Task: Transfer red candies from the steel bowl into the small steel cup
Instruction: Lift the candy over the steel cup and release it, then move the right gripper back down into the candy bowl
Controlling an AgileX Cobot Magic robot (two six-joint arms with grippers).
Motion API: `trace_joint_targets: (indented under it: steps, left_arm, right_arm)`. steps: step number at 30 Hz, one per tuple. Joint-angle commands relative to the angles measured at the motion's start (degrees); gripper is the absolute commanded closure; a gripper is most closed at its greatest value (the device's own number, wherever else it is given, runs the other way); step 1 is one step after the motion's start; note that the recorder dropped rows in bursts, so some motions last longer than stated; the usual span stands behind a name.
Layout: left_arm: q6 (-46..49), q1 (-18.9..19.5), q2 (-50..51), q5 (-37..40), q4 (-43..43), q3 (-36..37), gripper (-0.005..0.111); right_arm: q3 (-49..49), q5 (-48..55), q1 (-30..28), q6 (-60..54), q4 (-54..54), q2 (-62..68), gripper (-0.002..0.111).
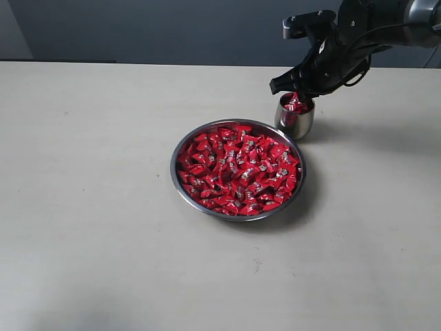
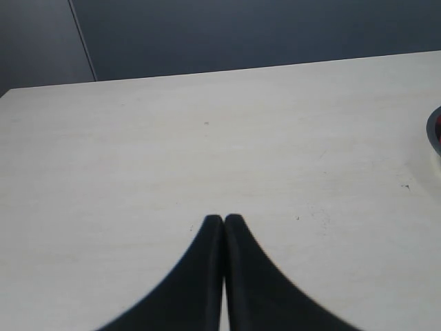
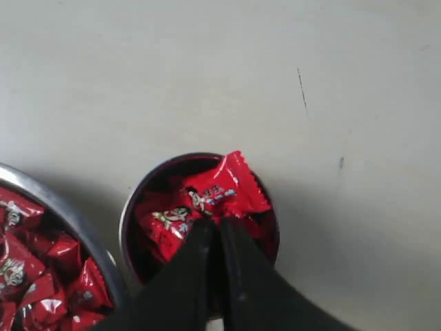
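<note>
The steel bowl (image 1: 176,169) sits mid-table, heaped with red candies (image 1: 238,169). Just behind its right rim stands the small steel cup (image 1: 296,123), with red candies inside. My right gripper (image 1: 295,95) hangs directly over the cup mouth. In the right wrist view its jaws (image 3: 217,224) stand almost together, pinching the edge of one red candy (image 3: 227,186) that lies across the cup's rim (image 3: 131,221) above the other candies in the cup. The bowl's rim (image 3: 69,207) shows beside the cup. My left gripper (image 2: 224,219) is shut and empty over bare table.
The pale tabletop (image 1: 89,207) spreads wide on all sides of the bowl. A sliver of the bowl's edge (image 2: 434,131) shows at the margin of the left wrist view. A dark wall runs behind the table's far edge.
</note>
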Motion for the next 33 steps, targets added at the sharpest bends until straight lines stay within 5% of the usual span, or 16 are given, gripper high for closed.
trace_joint_targets:
  steps: [1,4,16,21,26,33]
  left_arm:
    - [-0.1,0.0,-0.3,-0.5,0.1,0.1,0.106]
    - [-0.1,0.0,-0.3,-0.5,0.1,0.1,0.106]
    - [-0.1,0.0,-0.3,-0.5,0.1,0.1,0.106]
    - [-0.1,0.0,-0.3,-0.5,0.1,0.1,0.106]
    - [-0.1,0.0,-0.3,-0.5,0.1,0.1,0.106]
    - [-0.1,0.0,-0.3,-0.5,0.1,0.1,0.106]
  right_arm:
    - [-0.4,-0.3,-0.1,-0.5,0.0,0.0,0.088]
    - [-0.4,0.0,-0.1,-0.5,0.0,0.0,0.078]
    - [-0.4,0.5,-0.1,-0.5,0.6,-3.9,0.079]
    - [-0.4,2.3,-0.1,-3.4,7.3,-6.5,0.079]
    - [-0.4,8.3,0.8,-19.4,26.1,-5.4,0.079]
    - [-0.4,9.0,7.6,-20.3,25.8,-1.6,0.079]
